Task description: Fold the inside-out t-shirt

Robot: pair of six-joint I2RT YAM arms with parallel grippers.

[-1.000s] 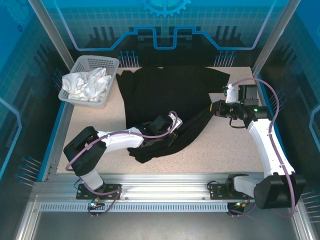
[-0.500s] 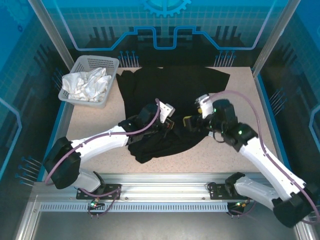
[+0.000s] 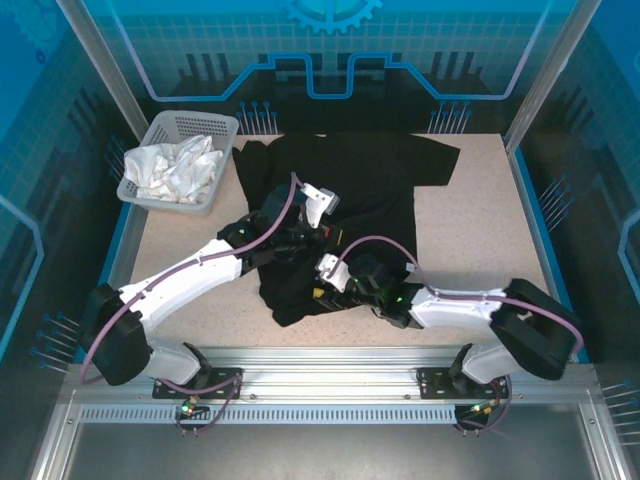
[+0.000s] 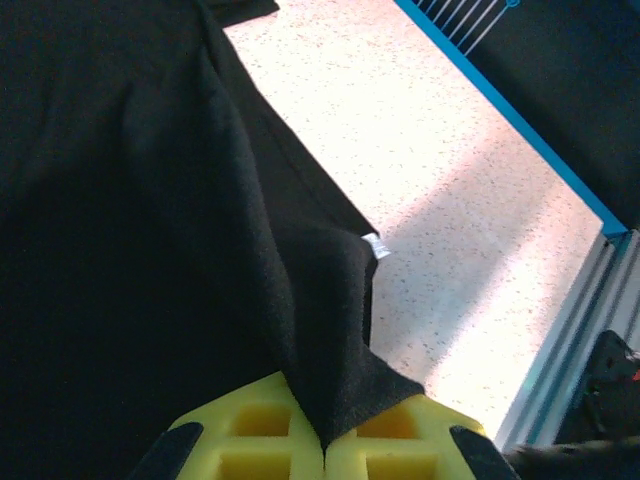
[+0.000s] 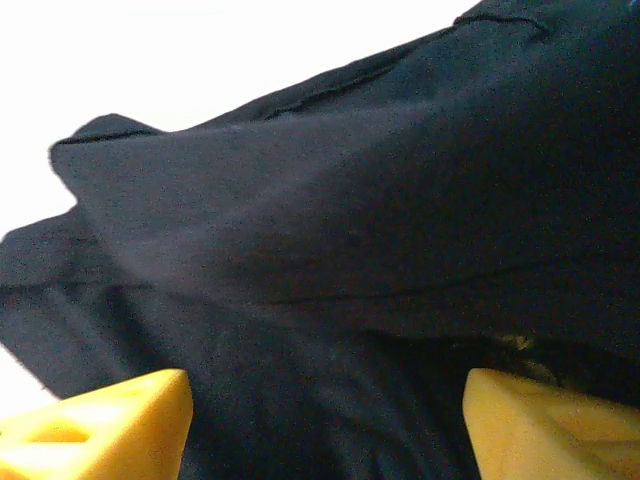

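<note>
Over t-shirt (image 3: 370,180), right tool (image 3: 322,288) has opened.

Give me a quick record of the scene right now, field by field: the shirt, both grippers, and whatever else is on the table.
t-shirt: black, on the table; far part spread flat, near part bunched
left gripper: shut on a fold of the t-shirt
right gripper: open, pads wide apart, shirt fabric lying between them
basket: far left corner of the table
white cloth: crumpled inside the basket
</note>
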